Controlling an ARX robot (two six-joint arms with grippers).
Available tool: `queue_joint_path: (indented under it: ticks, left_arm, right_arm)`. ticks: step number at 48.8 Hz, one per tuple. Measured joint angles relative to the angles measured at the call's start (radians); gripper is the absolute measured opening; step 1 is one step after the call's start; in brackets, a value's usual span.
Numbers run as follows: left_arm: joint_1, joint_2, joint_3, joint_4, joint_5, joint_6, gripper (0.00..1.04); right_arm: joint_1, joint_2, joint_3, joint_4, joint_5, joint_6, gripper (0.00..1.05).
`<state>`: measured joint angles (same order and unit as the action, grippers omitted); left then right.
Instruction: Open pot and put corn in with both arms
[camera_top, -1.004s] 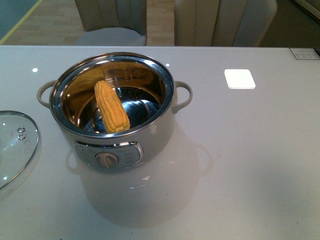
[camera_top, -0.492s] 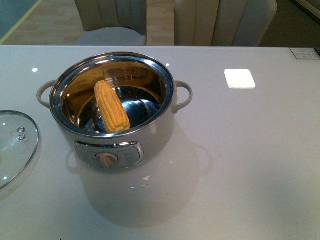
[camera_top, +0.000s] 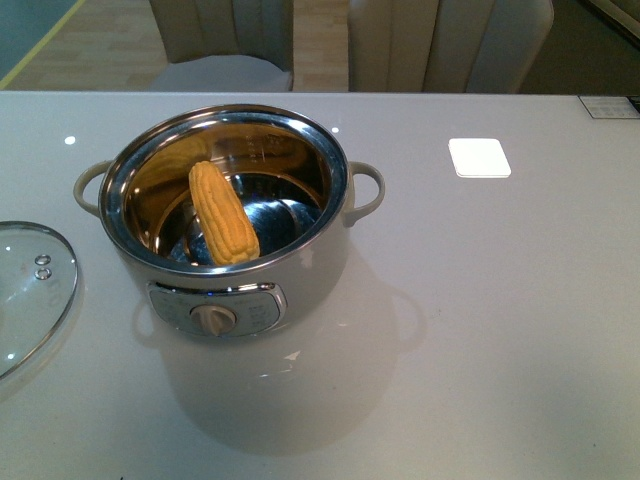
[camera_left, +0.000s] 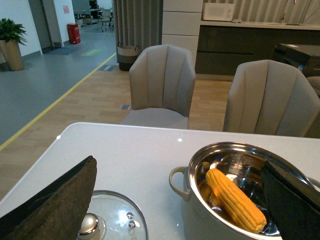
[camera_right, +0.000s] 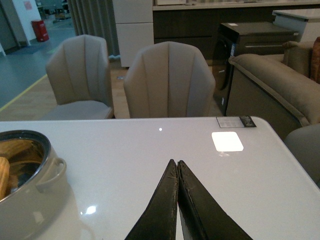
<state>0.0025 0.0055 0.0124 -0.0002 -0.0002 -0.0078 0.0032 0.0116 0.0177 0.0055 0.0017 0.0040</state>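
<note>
The cream-white pot (camera_top: 300, 270) stands open on the table, left of centre in the front view, with its knob panel facing me. The yellow corn (camera_top: 224, 213) leans inside it against the steel wall, and shows in the left wrist view as corn (camera_left: 235, 198) in the pot (camera_left: 181, 220). My left gripper (camera_left: 180, 200) is open and empty, one finger over the lid, the other by the pot rim. Held above bare table right of the pot (camera_right: 30, 200), my right gripper (camera_right: 177, 167) is shut on nothing. Neither arm shows in the front view.
The glass lid (camera_top: 25, 290) lies flat on the table left of the pot, its knob seen in the left wrist view as lid (camera_left: 112, 220). A white square pad (camera_top: 479, 157) lies at the back right. Chairs (camera_top: 450, 45) stand behind the table's far edge.
</note>
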Motion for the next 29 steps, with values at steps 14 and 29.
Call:
queue_joint_path:
  ticks: [14, 29]
  left_arm:
    - [0.000, 0.000, 0.000, 0.000, 0.000, 0.000, 0.98]
    - [0.000, 0.000, 0.000, 0.000, 0.000, 0.000, 0.98]
  right_arm:
    - [0.000, -0.005, 0.000, -0.004, 0.000, 0.000, 0.02]
    - [0.000, -0.005, 0.000, -0.004, 0.000, -0.001, 0.04]
